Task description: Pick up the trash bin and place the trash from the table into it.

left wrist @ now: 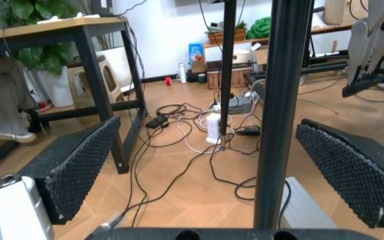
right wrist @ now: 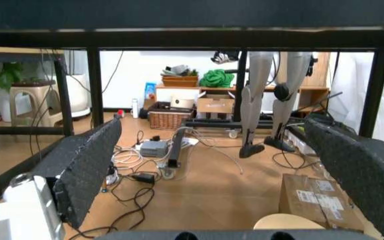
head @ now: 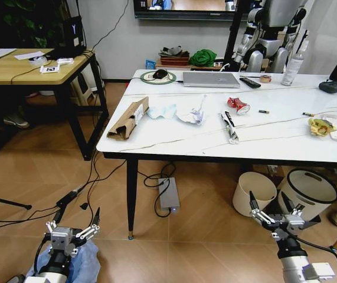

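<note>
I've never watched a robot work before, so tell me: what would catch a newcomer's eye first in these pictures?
Probably the litter strewn along the white marble-look table: torn brown cardboard near its left end, crumpled paper mid-table, and a crushed red can farther right. Next, the two open grippers low in front: the left gripper above something crumpled and light blue on the floor, the right gripper near the table's right side.
</note>
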